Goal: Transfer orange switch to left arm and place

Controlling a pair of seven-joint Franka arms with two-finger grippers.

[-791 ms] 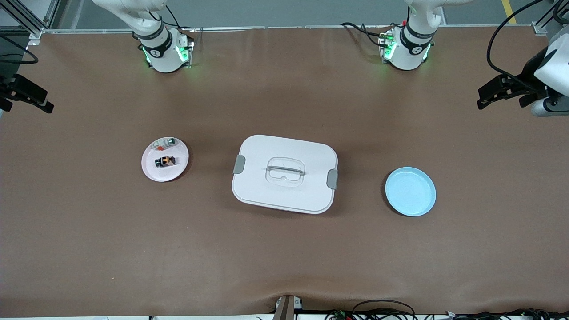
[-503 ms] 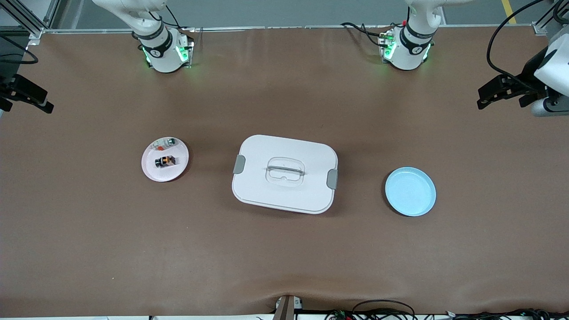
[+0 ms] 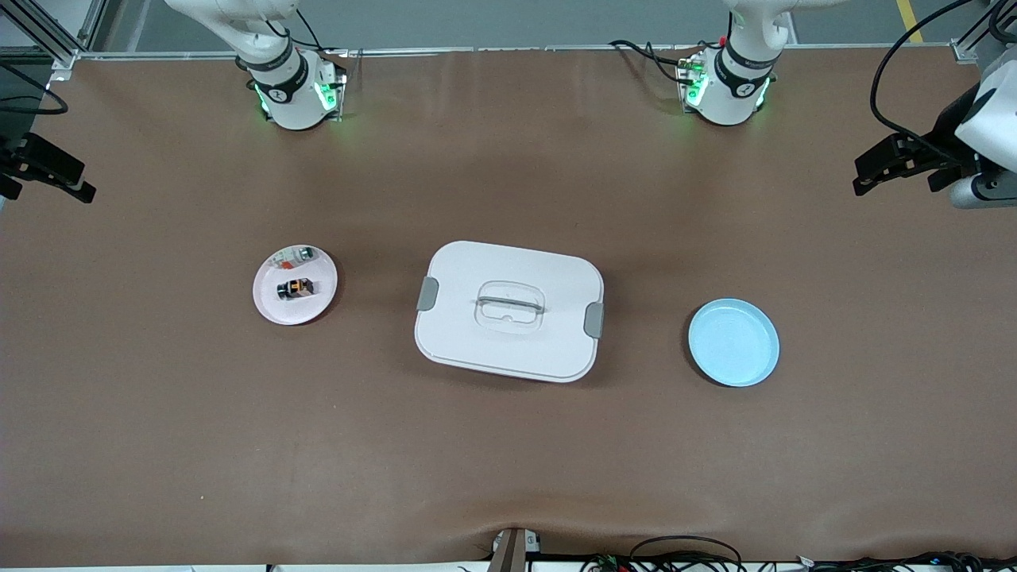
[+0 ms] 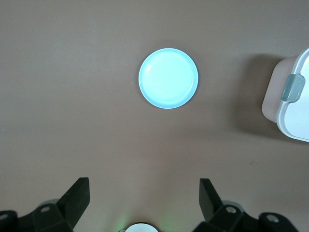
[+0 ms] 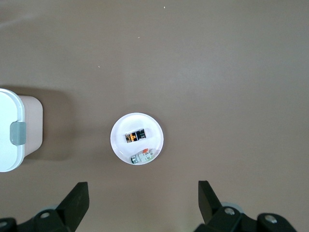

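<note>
The orange switch (image 3: pixel 295 288), a tiny black block with an orange centre, lies on a small pink plate (image 3: pixel 274 308) toward the right arm's end of the table. It also shows in the right wrist view (image 5: pixel 135 136). The white box (image 3: pixel 469 274) with grey latches stands mid-table. My right gripper (image 5: pixel 143 188) is open and empty, high over the bare table beside the pink plate (image 5: pixel 120 133). My left gripper (image 4: pixel 145 186) is open and empty, high over the bare table near the blue plate (image 4: pixel 168 78). Both grippers show in the front view.
A clear-greenish part (image 3: pixel 295 256) with a red-orange bit shares the pink plate. An empty blue plate (image 3: pixel 732 342) sits toward the left arm's end. My black grippers hang at both table ends (image 3: pixel 48 171) (image 3: pixel 898 163). The box edge shows in both wrist views (image 4: pixel 292 104) (image 5: pixel 12 133).
</note>
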